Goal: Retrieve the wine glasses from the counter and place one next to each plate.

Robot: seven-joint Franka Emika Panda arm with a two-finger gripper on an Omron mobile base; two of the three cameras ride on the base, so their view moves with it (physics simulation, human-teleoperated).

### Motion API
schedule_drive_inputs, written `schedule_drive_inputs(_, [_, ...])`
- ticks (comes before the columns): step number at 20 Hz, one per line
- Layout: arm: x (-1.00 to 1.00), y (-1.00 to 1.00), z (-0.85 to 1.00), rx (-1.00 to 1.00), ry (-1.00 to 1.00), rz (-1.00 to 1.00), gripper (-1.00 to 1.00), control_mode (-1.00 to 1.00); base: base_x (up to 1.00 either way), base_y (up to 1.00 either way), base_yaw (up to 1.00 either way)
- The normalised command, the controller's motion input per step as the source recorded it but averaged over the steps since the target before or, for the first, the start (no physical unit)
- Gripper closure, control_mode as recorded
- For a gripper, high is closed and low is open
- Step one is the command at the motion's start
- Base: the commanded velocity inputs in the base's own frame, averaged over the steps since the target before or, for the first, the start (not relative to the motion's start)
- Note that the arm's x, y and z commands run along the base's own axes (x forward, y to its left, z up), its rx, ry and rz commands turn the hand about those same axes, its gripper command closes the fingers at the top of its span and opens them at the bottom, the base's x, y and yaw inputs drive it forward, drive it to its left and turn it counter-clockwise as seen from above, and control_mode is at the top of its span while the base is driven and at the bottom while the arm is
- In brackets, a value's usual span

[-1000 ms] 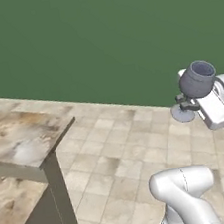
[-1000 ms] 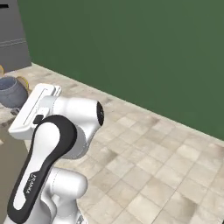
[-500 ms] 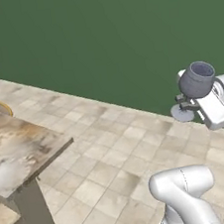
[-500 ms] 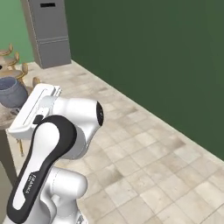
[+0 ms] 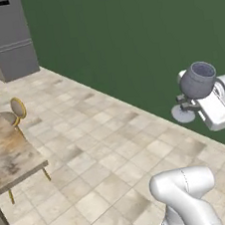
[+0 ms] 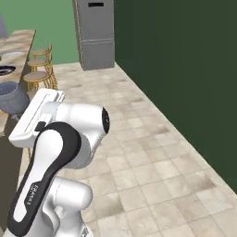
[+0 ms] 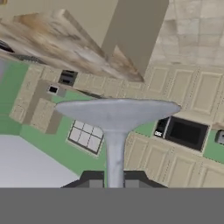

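My gripper [image 5: 190,105] is shut on the thin stem of a grey-blue wine glass [image 5: 198,79], held tilted in the air over the tiled floor, its round foot [image 5: 183,114] pointing left. The hand view looks along the stem [image 7: 114,153] to the foot [image 7: 118,113], with my gripper [image 7: 114,181] closed on the stem at the bottom. In the right base view the glass bowl [image 6: 10,96] shows at the left edge beside my white hand. A pale plate [image 6: 11,54] and a dark plate [image 6: 5,70] lie on a marbled top [image 6: 23,38] far left. The counter is in view.
A grey fridge [image 5: 7,38] stands against the dark green wall [image 5: 125,42]. A marbled table top [image 5: 9,153] with gold-backed stools [image 5: 17,109] is at the left. Stools [image 6: 39,76] also line the marbled top. The tiled floor [image 5: 100,156] lies open between.
The whole picture has swung as the base turned: the fridge, stools and long marbled top have come into view. The glass stays held in the gripper the same way.
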Motion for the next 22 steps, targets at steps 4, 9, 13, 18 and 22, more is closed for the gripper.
schedule_drive_inputs(4, [0.0,0.0,0.0,0.0,0.0,0.0,1.0,1.0,1.0,-1.0,0.43])
schedule_drive_inputs(9, [0.0,0.0,0.0,0.0,0.0,0.0,1.0,1.0,1.0,-1.0,0.41])
schedule_drive_inputs(13, [0.0,0.0,0.0,0.0,0.0,0.0,1.0,1.0,1.0,-0.95,0.4])
schedule_drive_inputs(18, [0.0,0.0,0.0,0.0,0.0,0.0,1.0,1.0,1.0,-0.69,0.46])
schedule_drive_inputs(22, [0.0,0.0,0.0,0.0,0.0,0.0,1.0,1.0,1.0,-0.57,0.5])
